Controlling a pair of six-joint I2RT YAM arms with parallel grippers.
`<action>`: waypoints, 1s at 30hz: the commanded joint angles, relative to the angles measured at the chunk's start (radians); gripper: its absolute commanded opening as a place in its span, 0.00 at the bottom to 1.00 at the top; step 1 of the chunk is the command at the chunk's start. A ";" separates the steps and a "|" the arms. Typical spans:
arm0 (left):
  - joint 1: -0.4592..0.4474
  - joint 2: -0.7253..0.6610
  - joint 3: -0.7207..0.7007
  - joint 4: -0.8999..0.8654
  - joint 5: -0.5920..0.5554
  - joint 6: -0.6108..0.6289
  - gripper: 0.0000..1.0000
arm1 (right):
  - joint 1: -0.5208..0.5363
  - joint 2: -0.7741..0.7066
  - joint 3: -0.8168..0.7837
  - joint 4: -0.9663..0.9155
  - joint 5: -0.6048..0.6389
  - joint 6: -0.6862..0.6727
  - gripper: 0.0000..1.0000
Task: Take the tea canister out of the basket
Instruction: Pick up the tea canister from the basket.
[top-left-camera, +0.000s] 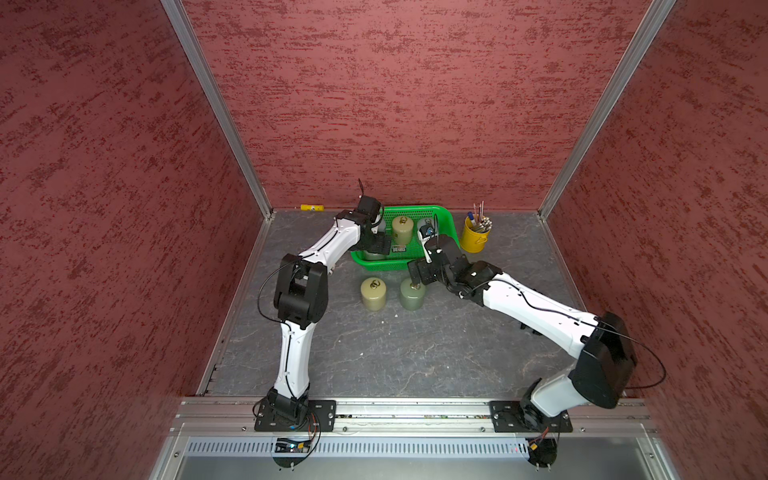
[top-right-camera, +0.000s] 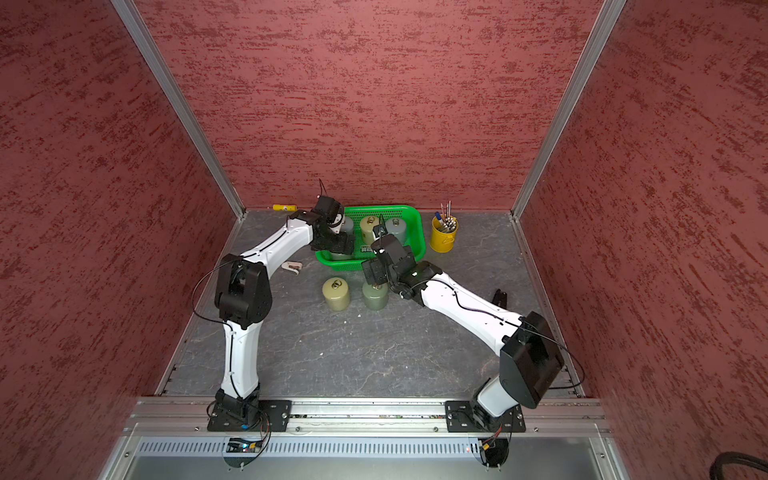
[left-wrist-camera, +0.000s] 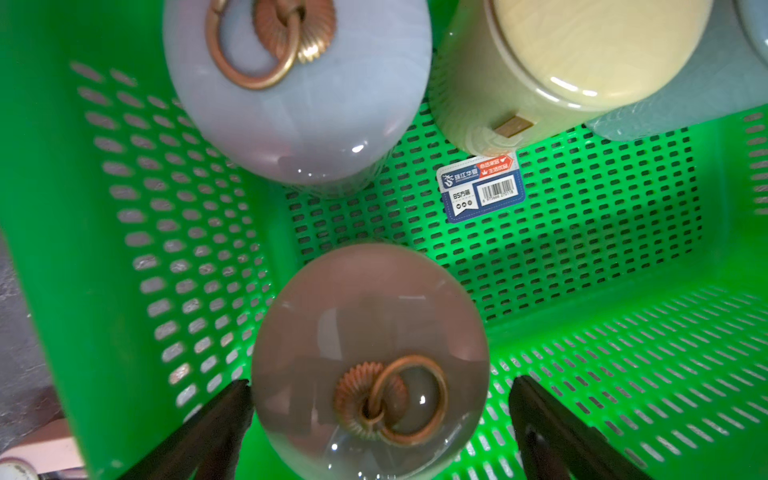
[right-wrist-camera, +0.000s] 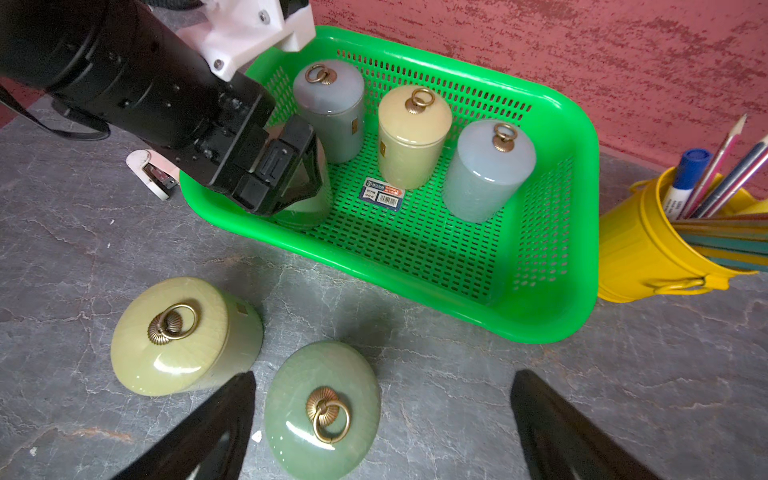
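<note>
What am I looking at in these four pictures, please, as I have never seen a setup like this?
These are two robot arms, a left arm and a right arm, fixed to a rail at the near edge of a grey table; each ends in a two-fingered gripper. Two pictures look down on the whole scene from overhead. The other two come from a camera on each wrist. On the table stand a green basket, a yellow bucket of pens, a yellowish jar and a green jar. In the basket stand a grey jar, a cream jar and a pale blue jar. The left gripper is open, its fingers either side of a fourth jar there. The right gripper hangs open over the green jar. Nothing is held.
</note>
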 joint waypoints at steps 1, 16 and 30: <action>-0.005 0.030 0.027 -0.004 -0.016 0.002 1.00 | -0.006 0.006 -0.009 0.013 -0.019 0.001 0.99; -0.008 0.068 0.062 -0.016 -0.039 0.003 0.95 | -0.007 0.029 -0.007 0.018 -0.021 -0.003 0.99; -0.025 0.051 0.074 0.001 -0.037 0.017 0.57 | -0.006 0.029 0.012 0.008 -0.026 0.000 0.99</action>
